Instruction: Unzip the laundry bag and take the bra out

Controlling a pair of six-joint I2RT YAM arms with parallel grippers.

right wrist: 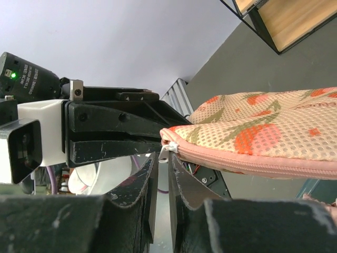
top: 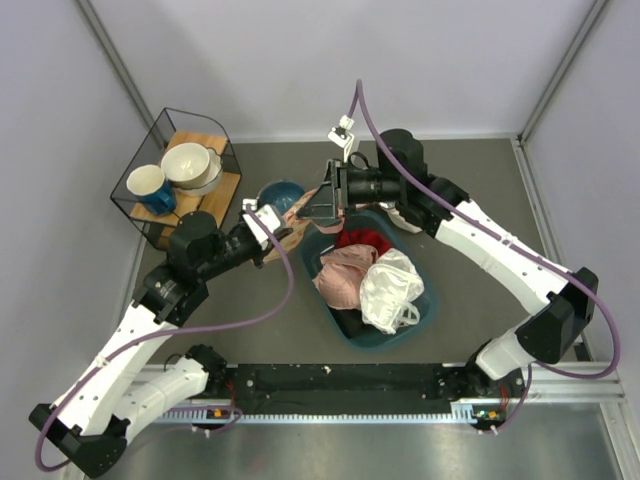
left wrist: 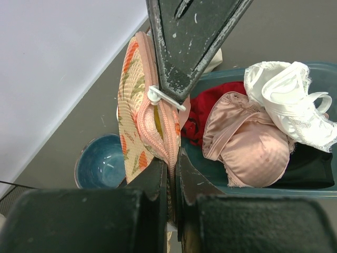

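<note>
two grips: left gripper pinches laundry bag, right gripper pinches zip pull.

Teal basin of pink lacy garment and white bundle, blue bowl nearby, mug in wire rack

The tabletop is a dark grey, matte sheet closed in by pale walls on the left, far and right sides. At its far left corner stands a black wire rack with a wooden shelf, and just to the right of that sits a dark blue bowl. A teal basin lies near the middle, set at a slant, with a pale, mostly hidden thing beside its far right corner.
</note>
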